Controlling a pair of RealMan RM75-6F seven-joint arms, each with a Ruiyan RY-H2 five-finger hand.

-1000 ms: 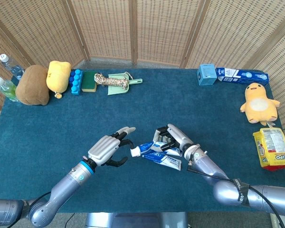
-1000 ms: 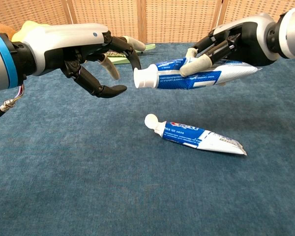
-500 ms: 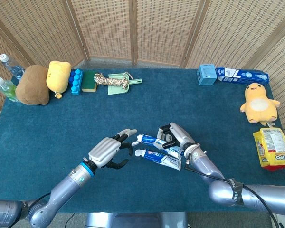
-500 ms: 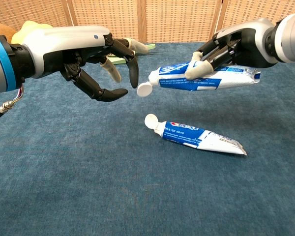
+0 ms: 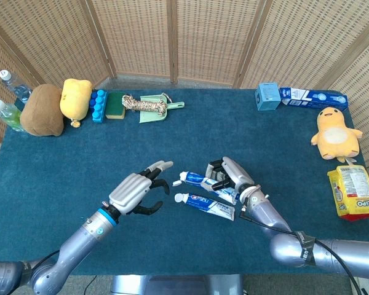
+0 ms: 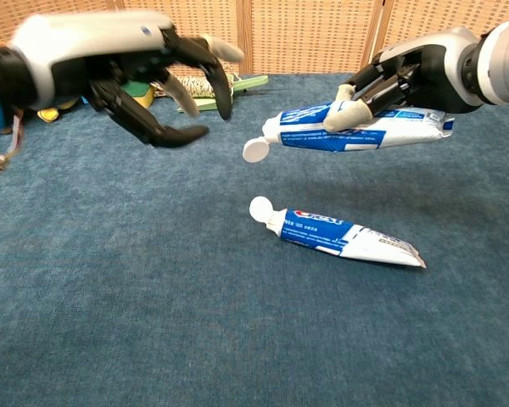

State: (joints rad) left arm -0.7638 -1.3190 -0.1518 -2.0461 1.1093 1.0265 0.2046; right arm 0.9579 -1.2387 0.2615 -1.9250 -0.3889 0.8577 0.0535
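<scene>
Aloft, blue-white toothpaste tube (image 6: 356, 131) w/ white cap, pinched in right hand (image 6: 407, 72) fingers (image 6: 349, 113); left hand (image 6: 153, 80) fingers spread.

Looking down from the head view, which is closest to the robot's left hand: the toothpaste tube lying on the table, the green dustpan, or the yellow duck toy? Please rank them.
From the left hand:
1. Toothpaste tube lying on the table, just to its right.
2. Green dustpan, at the back edge.
3. Yellow duck toy, far right side.
</scene>
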